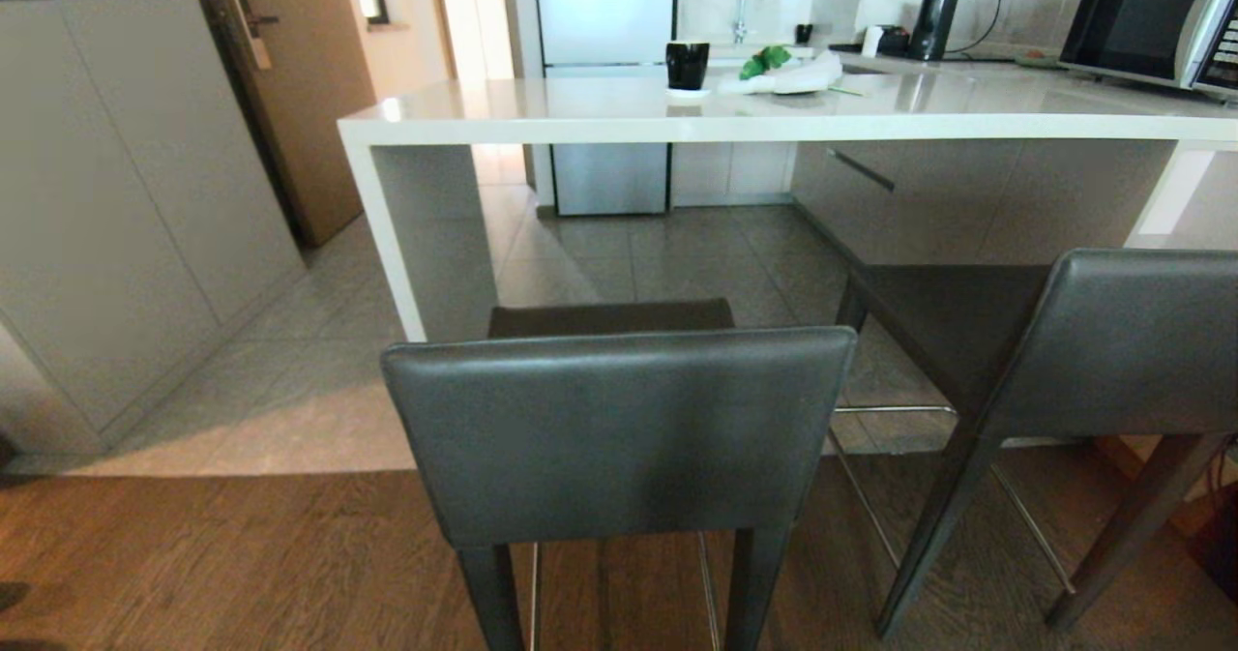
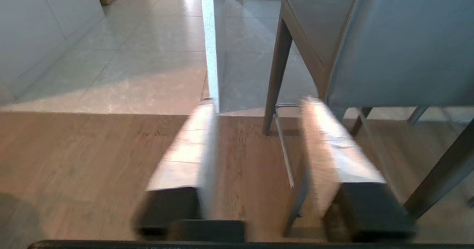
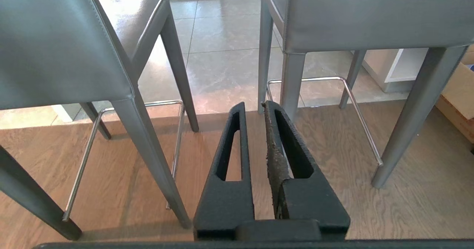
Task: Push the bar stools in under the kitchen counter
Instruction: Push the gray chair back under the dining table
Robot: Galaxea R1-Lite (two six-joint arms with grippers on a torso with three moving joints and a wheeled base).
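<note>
Two bar stools stand before the kitchen counter [image 1: 580, 109], backrests towards me. The left stool [image 1: 619, 429] has its seat front at the counter's edge. The right stool [image 1: 1112, 341] is turned at an angle, with its seat partly below the slab. Neither arm shows in the head view. My left gripper [image 2: 258, 104] hangs low over the wood floor, open and blurred, with a stool [image 2: 400, 45] just beyond one finger. My right gripper [image 3: 253, 106] hangs low behind both stools [image 3: 55, 45] [image 3: 370, 12], fingers a narrow slit apart, nothing between them.
A grey cabinet [image 1: 116, 196] and a wooden door [image 1: 290, 80] stand to the left. On the counter are a black cup [image 1: 687, 64], a white cloth with green leaves [image 1: 788, 73] and a microwave [image 1: 1151, 17]. A cardboard box [image 3: 459, 90] sits on the floor at the right.
</note>
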